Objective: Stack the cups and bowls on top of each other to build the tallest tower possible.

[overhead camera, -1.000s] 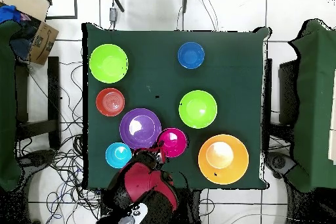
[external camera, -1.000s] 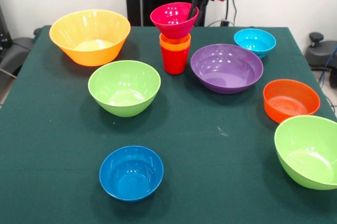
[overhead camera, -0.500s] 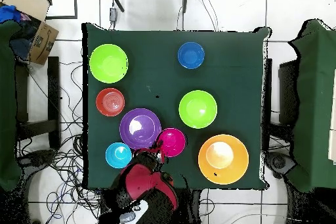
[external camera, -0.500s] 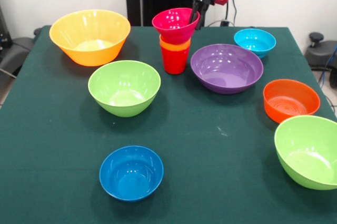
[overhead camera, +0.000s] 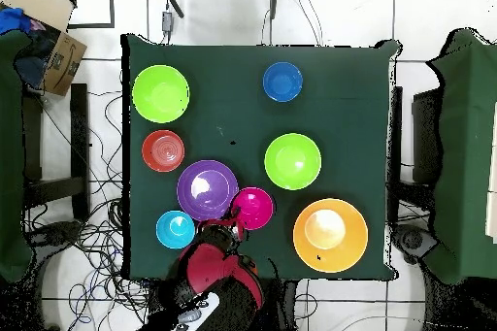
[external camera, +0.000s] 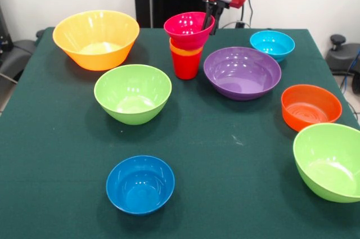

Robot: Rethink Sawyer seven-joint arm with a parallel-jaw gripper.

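The tower stands at the back of the table: a red cup [external camera: 185, 67] with an orange cup [external camera: 185, 50] nested in it and the small pink bowl [external camera: 187, 30] on top. The pink bowl [overhead camera: 253, 209] sits low on the orange cup's rim. My gripper [external camera: 211, 18] comes down from above and is shut on the pink bowl's right rim, one finger inside and one outside. From overhead, the gripper [overhead camera: 233, 218] shows at the bowl's lower left edge.
Around the tower stand a large yellow-orange bowl [external camera: 95, 39], a lime green bowl [external camera: 133, 93], a purple bowl [external camera: 242, 73] and a light blue bowl [external camera: 272, 45]. Nearer the front are an orange bowl [external camera: 310, 107], a second lime green bowl [external camera: 329, 160] and a dark blue bowl [external camera: 140, 184].
The gripper has lowered the pink bowl onto the orange cup, so less of that cup shows. The other bowls have not moved.
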